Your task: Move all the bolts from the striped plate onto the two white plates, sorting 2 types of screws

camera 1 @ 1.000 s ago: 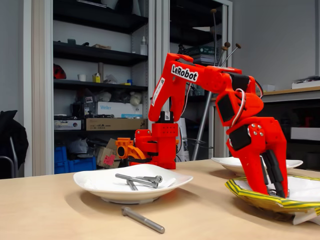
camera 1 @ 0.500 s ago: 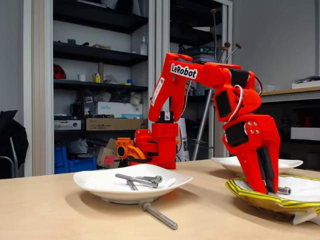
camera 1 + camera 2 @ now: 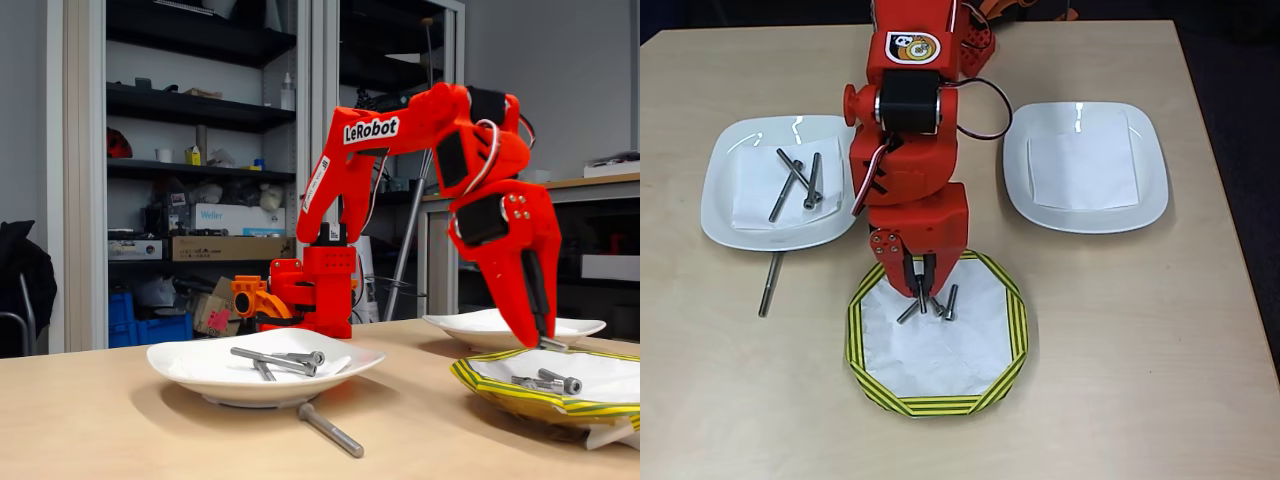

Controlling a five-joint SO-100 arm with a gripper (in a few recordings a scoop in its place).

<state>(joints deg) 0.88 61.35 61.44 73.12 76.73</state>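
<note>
Red plastic all over, the arm [image 3: 420, 130] bends down from its base at the far side of the table and hangs its gripper [image 3: 923, 294] over the far part of the striped plate [image 3: 1012, 325]. In the overhead view the two fingers stand only a sliver apart, and a short bolt [image 3: 922, 299] shows right at their tips, its shank pointing toward the near edge. Whether the jaws actually pinch it or just hover over it I cannot tell; in the fixed view the fingertips [image 3: 545, 340] sit clear above the plate's paper lining with something small and grey at their end.

Three more short bolts lie on that plate: one [image 3: 908, 313] slanting just left of the gripper, two [image 3: 949, 302] just right of it.

On the left in the overhead view, one white plate [image 3: 718, 200] holds three long bolts [image 3: 800, 180] crossing each other on a paper square. A fourth long bolt [image 3: 767, 285] lies on the bare table [image 3: 1140, 380], just off that plate's near rim; the fixed view shows it [image 3: 330, 431] in front of the plate.

On the right, the other white plate [image 3: 1150, 160] carries only its paper square.
</note>
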